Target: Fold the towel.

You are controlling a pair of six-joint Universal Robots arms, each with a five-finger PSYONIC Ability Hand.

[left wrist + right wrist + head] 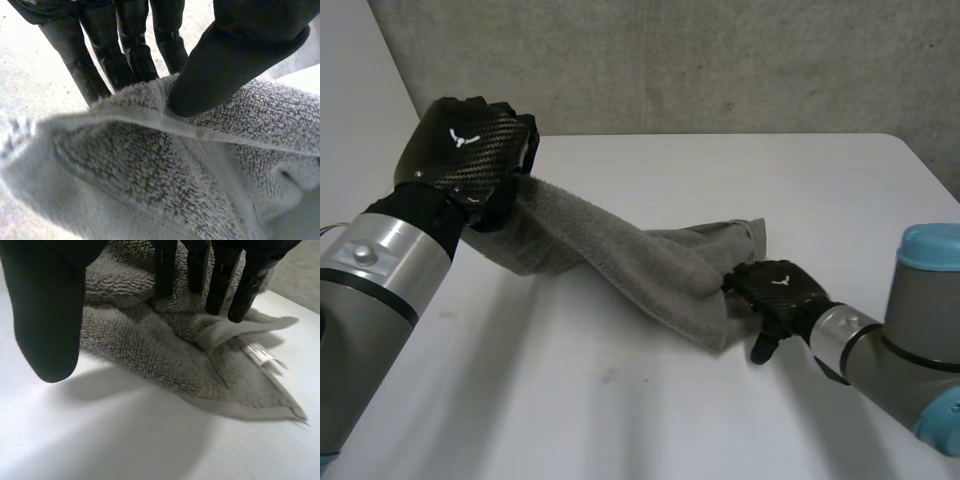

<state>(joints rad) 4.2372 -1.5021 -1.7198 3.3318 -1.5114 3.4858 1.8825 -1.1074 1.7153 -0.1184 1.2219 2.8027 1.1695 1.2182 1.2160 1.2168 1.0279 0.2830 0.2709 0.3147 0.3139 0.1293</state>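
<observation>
Two hands are on the grey towel [620, 260], which runs as a bunched, twisted band across the white table [620, 410] from about 10 o'clock down to about 4 o'clock in the head view.

The left hand [468, 150] holds the 10 o'clock end up off the table. In its wrist view the thumb [225, 65] pinches a hemmed edge of the cloth against the fingers [130, 50].

The right hand [780, 292] sits low at the 4 o'clock end. Its fingers [220, 285] reach out fairly straight onto a rumpled fold, while its thumb [45, 315] hangs apart over bare table, so it rests on the cloth and does not grip it. A small white label [260, 354] lies just past those fingertips.

I judge the fold barely begun. No flat, squared layer is visible, only a rope-like drape and a crumpled heap. Spreading the cloth, matching the edges and laying it over all appear left to do.
</observation>
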